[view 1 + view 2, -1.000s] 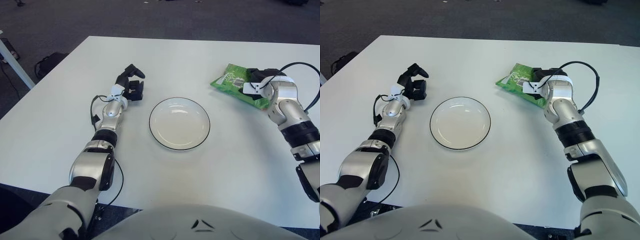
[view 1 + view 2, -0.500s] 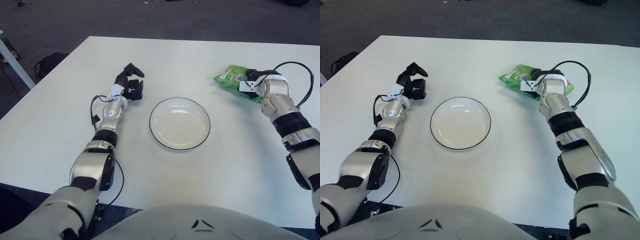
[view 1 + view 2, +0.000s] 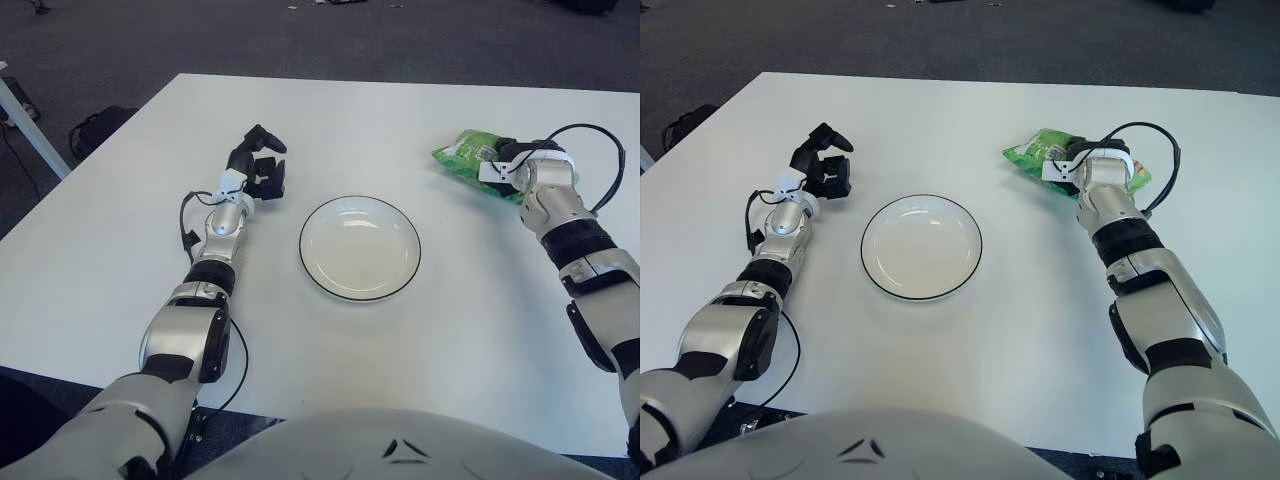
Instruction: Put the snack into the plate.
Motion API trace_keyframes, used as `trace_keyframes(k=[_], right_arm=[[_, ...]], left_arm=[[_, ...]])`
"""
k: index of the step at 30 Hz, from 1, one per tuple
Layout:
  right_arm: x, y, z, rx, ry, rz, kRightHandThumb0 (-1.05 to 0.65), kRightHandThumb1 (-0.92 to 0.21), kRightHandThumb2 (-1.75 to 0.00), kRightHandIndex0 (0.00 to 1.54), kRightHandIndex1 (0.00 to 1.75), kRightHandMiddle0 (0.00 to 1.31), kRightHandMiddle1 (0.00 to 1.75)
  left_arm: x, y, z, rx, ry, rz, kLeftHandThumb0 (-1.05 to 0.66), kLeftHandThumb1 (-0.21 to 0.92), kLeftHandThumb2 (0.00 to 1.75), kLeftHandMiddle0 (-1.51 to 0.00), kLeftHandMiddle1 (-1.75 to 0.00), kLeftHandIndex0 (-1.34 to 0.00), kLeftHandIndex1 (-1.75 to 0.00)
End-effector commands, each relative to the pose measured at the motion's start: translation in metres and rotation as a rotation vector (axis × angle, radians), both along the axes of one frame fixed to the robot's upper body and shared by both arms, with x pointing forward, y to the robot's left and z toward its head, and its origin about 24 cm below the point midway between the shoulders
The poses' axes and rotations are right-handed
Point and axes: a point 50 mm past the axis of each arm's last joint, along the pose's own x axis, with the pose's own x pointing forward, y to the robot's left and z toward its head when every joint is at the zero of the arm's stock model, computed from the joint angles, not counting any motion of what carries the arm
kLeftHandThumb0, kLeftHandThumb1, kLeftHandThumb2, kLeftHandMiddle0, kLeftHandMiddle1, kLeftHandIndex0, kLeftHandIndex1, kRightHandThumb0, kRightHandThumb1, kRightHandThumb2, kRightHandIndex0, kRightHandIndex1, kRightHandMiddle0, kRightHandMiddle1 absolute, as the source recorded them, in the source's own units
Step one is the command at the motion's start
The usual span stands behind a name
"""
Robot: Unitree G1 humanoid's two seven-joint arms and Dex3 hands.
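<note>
the green snack bag [image 3: 472, 160] is found on the table [image 3: 420, 340] at about 2 o'clock from the plate [image 3: 360, 247], well apart from it, with its long axis running roughly 10-to-4. the right hand [image 3: 508, 165] is sitting right on the bag's near end — whether the fingers are actually clamped on it can't be told from here. so the carry is judged to go toward 8 o'clock, over bare tabletop, with nothing in the way. the left hand [image 3: 262, 172] is seen at 10 o'clock of the plate, fingers loosely spread and holding nothing — much farther from the bag.
</note>
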Motion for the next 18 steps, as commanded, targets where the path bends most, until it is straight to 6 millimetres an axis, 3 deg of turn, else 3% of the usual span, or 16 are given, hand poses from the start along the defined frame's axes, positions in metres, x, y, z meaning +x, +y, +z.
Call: trace_keyframes(k=[1,2,3,4,6,9,11,14,17,18], right_arm=[[-0.0102,-0.0017,-0.0271,0.006,-0.002,0.016,-0.83,-0.91,-0.74,0.00,0.94,0.00,1.02],[-0.0112,-0.0017,-0.0273,-0.003,-0.041,0.035,-0.76,-0.89,-0.71,0.00,1.12,0.00,1.22],[-0.0119,-0.0017,-0.0275,-0.009,-0.069,0.049,-0.62,-0.86,-0.70,0.00,1.35,0.10,1.41],[-0.0129,-0.0015,-0.0274,-0.005,-0.117,0.064,-0.57,-0.84,-0.70,0.00,1.43,0.13,1.48],[-0.0142,-0.0014,-0.0273,0.018,-0.191,0.083,-0.23,-0.65,-0.93,0.15,1.61,0.32,1.64],[-0.0155,-0.0016,-0.0279,0.067,-0.272,0.100,-0.08,-0.38,-1.18,0.49,1.49,0.53,1.71],[-0.0160,-0.0019,-0.0282,0.095,-0.307,0.110,-0.04,-0.30,-1.27,0.57,1.50,0.57,1.73],[-0.0175,-0.0027,-0.0282,0.155,-0.368,0.136,-0.01,-0.27,-1.36,0.55,1.67,0.55,1.74],[-0.0190,-0.0036,-0.0269,0.221,-0.429,0.165,0.00,-0.23,-1.41,0.56,1.72,0.56,1.74],[-0.0193,-0.0040,-0.0265,0.235,-0.443,0.172,0.00,-0.17,-1.42,0.70,1.53,0.61,1.75]], left_arm=[[-0.0287,0.0027,-0.0491,0.000,0.162,0.021,-0.43,0.48,1.11,-1.19,-1.75,-0.48,-1.75],[-0.0286,0.0027,-0.0491,0.001,0.163,0.021,-0.43,0.48,1.11,-1.19,-1.75,-0.48,-1.75],[-0.0285,0.0027,-0.0490,0.001,0.163,0.020,-0.43,0.48,1.11,-1.19,-1.75,-0.48,-1.75],[-0.0284,0.0027,-0.0491,0.001,0.164,0.019,-0.43,0.48,1.11,-1.20,-1.75,-0.48,-1.75],[-0.0283,0.0025,-0.0492,0.001,0.166,0.018,-0.43,0.48,1.11,-1.20,-1.75,-0.49,-1.75],[-0.0282,0.0023,-0.0493,0.001,0.167,0.017,-0.43,0.48,1.12,-1.20,-1.75,-0.49,-1.75],[-0.0282,0.0023,-0.0493,0.002,0.167,0.016,-0.43,0.47,1.12,-1.19,-1.75,-0.49,-1.75],[-0.0281,0.0022,-0.0494,0.001,0.169,0.017,-0.43,0.47,1.12,-1.20,-1.75,-0.49,-1.75],[-0.0280,0.0021,-0.0496,-0.001,0.171,0.016,-0.43,0.46,1.13,-1.20,-1.75,-0.50,-1.75],[-0.0280,0.0021,-0.0496,-0.001,0.172,0.016,-0.43,0.46,1.13,-1.20,-1.75,-0.50,-1.75]])
